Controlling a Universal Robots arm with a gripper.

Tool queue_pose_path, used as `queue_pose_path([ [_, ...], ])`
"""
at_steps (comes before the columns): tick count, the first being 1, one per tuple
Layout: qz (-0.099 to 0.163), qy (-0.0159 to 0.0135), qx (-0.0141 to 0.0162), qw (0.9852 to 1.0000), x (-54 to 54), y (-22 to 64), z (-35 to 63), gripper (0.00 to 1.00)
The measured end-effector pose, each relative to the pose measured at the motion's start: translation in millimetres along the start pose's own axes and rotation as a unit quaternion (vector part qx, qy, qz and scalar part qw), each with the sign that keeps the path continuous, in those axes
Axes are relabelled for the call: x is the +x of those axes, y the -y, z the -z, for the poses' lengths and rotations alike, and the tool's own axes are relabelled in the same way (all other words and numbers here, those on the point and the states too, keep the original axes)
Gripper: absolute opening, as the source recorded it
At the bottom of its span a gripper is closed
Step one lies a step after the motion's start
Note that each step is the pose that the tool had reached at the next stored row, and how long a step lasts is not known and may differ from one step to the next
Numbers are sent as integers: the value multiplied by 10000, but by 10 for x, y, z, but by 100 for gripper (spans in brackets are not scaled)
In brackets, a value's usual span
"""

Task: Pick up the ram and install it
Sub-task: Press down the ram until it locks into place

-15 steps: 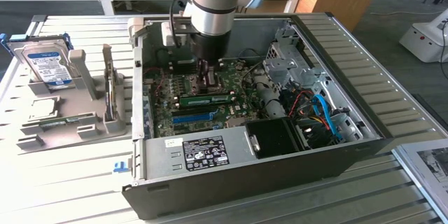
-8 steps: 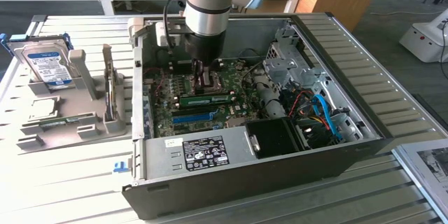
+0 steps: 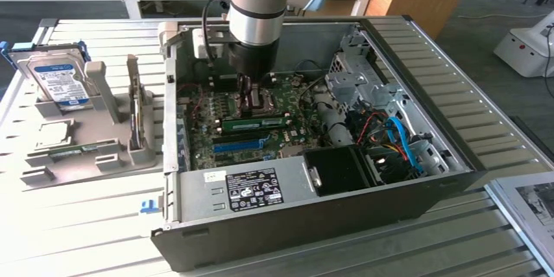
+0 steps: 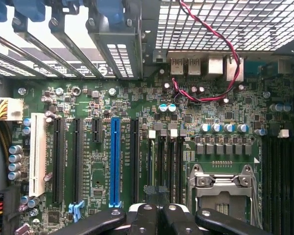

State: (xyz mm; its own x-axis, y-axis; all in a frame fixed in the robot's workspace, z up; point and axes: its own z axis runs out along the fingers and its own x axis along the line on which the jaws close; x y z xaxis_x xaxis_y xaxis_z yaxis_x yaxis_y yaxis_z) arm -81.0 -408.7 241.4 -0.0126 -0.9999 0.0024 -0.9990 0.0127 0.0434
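The ram is a green stick with a white label. It stands on edge in a slot of the motherboard inside the open computer case, between the blue slot and the processor socket. My gripper hangs straight down inside the case, just above the ram; whether it touches the stick I cannot tell. In the wrist view the gripper is shut, its black fingers pressed together with nothing visible between them. They sit over the black memory slots beside the processor socket and the blue slot.
The case walls close in around the arm, with a silver-grey power supply at the case's front in the exterior view and a bundle of cables at the case's right. A grey holder at the exterior view's left carries a hard drive and an upright thin card.
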Motion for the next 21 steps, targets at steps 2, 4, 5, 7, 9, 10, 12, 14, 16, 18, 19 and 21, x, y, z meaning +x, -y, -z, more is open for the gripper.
queue_pose_path([
  [2, 0, -1, -1, 10000, 0, 0, -12, 11],
  [4, 0, -1, 0, 10000, 0, 1, -24, 11],
  [5, 0, 0, 0, 10000, 0, 1, -31, 11],
  [7, 0, 0, 0, 10000, 0, 2, -41, 11],
  [9, 0, 0, 0, 10000, 0, 2, -51, 11],
  [10, 0, 0, 0, 10000, 0, 2, -56, 11],
  [12, 0, -1, 0, 10000, 0, 3, -66, 11],
  [14, 0, -1, 0, 10000, 0, 3, -74, 11],
  [16, 0, 0, 0, 10000, 0, 4, -83, 11],
  [18, 0, 0, 0, 10000, 0, 4, -92, 11],
  [19, 0, -1, 0, 10000, 0, 4, -94, 11],
  [21, 0, -2, -1, 10000, 0, 4, -95, 11],
])
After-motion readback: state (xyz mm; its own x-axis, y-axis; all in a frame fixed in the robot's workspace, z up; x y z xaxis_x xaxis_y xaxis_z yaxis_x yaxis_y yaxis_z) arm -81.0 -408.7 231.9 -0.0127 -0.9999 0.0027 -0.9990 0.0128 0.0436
